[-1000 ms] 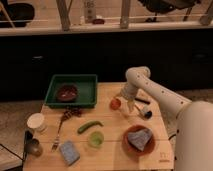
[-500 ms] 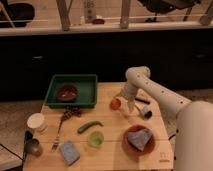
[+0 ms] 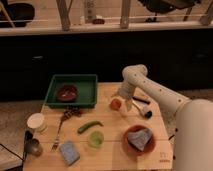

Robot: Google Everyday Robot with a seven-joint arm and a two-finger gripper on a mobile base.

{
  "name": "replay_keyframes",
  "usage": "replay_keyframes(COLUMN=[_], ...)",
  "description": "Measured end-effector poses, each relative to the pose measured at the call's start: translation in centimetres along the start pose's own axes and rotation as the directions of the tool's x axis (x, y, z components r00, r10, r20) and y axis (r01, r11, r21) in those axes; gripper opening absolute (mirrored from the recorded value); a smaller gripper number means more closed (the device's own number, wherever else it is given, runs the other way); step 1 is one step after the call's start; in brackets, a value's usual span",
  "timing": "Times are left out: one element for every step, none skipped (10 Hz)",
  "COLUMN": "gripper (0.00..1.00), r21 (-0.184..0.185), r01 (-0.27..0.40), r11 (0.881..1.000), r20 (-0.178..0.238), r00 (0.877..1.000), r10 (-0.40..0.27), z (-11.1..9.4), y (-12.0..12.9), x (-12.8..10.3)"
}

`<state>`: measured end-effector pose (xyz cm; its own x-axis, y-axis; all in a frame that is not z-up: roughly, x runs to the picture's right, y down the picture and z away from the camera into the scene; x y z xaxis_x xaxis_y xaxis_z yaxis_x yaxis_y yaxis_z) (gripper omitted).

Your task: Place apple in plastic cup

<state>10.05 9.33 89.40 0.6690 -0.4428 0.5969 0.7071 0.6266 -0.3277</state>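
The apple [image 3: 115,104], small, round and orange-red, sits on the wooden table [image 3: 110,150] right of centre. My gripper [image 3: 125,103] hangs from the white arm just to the right of the apple, close to it, near the table surface. The plastic cup [image 3: 95,138], translucent green, stands near the table's front, in front and left of the apple. A long green vegetable [image 3: 89,126] lies between the apple and the cup.
A green tray [image 3: 85,84] holding a dark red bowl [image 3: 66,92] is at the back left. An orange plate [image 3: 129,146] with a grey-blue cloth [image 3: 139,138] is at the front right. A white cup [image 3: 36,122], fork [image 3: 57,135], blue sponge [image 3: 69,152] and metal cup [image 3: 33,146] are on the left.
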Motion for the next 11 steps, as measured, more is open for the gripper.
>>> replay_keyframes(gripper=[0.80, 0.80, 0.80, 0.80, 0.80, 0.80, 0.79, 0.75, 0.61, 0.53, 0.45], r21=[0.004, 0.008, 0.015, 0.008, 0.009, 0.006, 0.003, 0.000, -0.005, -0.008, -0.010], r01=[0.006, 0.013, 0.023, 0.028, 0.032, 0.034, 0.037, 0.039, 0.044, 0.043, 0.042], r11=[1.000, 1.000, 1.000, 1.000, 0.999, 0.999, 0.999, 0.999, 0.999, 0.999, 0.999], r20=[-0.003, -0.003, -0.002, 0.003, 0.009, 0.018, 0.028, 0.036, 0.044, 0.046, 0.047], r00=[1.000, 1.000, 1.000, 1.000, 0.999, 0.999, 0.999, 0.999, 0.998, 0.998, 0.998], r10=[-0.006, -0.013, -0.023, -0.028, -0.032, -0.034, -0.037, -0.039, -0.044, -0.043, -0.041], z=[-0.3, -0.4, -0.5, -0.5, -0.4, -0.2, 0.0, 0.3, 0.8, 1.0, 1.1], y=[-0.2, -0.4, -1.0, -1.0, -1.2, -1.3, -1.4, -1.5, -1.7, -1.7, -1.8], x=[0.1, 0.2, 0.2, 0.2, 0.4, 0.7, 0.8, 0.8, 0.8, 0.8, 0.9])
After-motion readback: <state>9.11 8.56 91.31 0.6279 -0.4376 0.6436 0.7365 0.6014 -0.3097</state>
